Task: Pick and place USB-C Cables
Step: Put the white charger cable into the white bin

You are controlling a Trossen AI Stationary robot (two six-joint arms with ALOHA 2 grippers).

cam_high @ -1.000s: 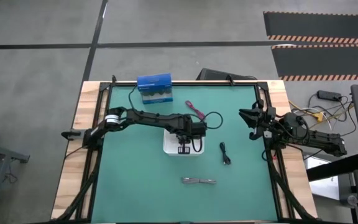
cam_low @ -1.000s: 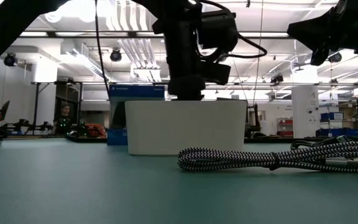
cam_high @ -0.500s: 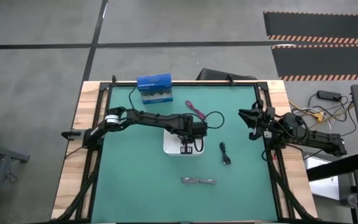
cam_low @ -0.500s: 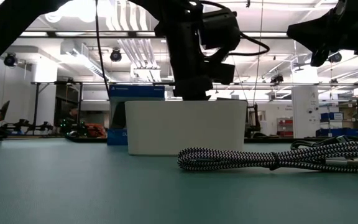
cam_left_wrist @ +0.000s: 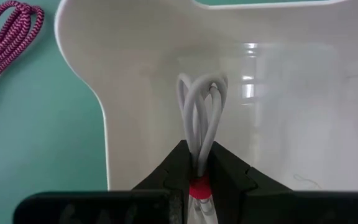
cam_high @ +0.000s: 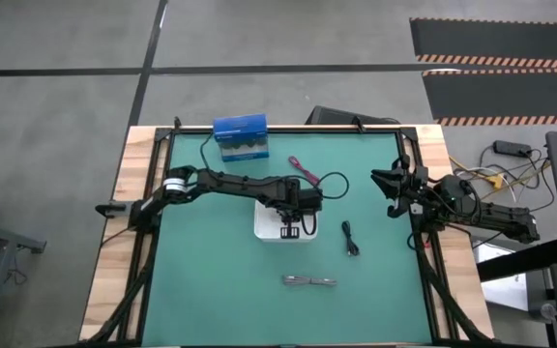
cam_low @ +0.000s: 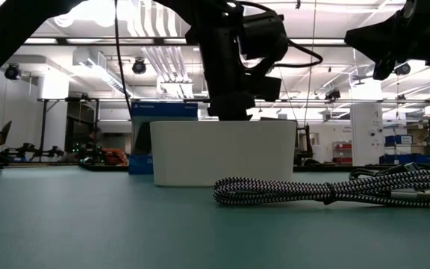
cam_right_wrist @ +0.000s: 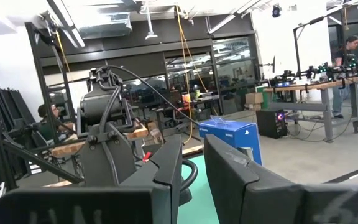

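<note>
My left gripper (cam_high: 289, 231) hangs over the white tray (cam_high: 264, 229), shut on the white-pinkish cable bundle (cam_left_wrist: 201, 109), whose loops reach down inside the tray (cam_left_wrist: 135, 81). The magenta-red cable (cam_high: 303, 169) lies on the mat beyond the tray and also shows in the left wrist view (cam_left_wrist: 5, 28). To the tray's right lies the black cable (cam_high: 350, 239). The grey-silver braided cable (cam_high: 309, 281) lies nearer, stretched flat on the mat (cam_low: 334, 190). My right gripper (cam_high: 392, 189) waits open above the table's right edge. My left gripper pinches the white-pinkish bundle between its two fingers (cam_left_wrist: 229, 177), at the end with a red band (cam_left_wrist: 198, 186). The fingers come from above, pointing down. The loops (cam_left_wrist: 201, 102) hang below them inside the tray; whether they touch the tray floor I cannot tell.
A blue box (cam_high: 240, 137) stands at the far edge of the green mat, behind the tray in the low view (cam_low: 142, 134). The left arm's black wire (cam_high: 329, 184) loops over the mat near the magenta-red cable. Wooden borders (cam_high: 114, 242) frame the mat.
My left gripper has shifted a little toward the table's right above the tray, still shut on the white-pinkish bundle. The other cables lie where they did.
</note>
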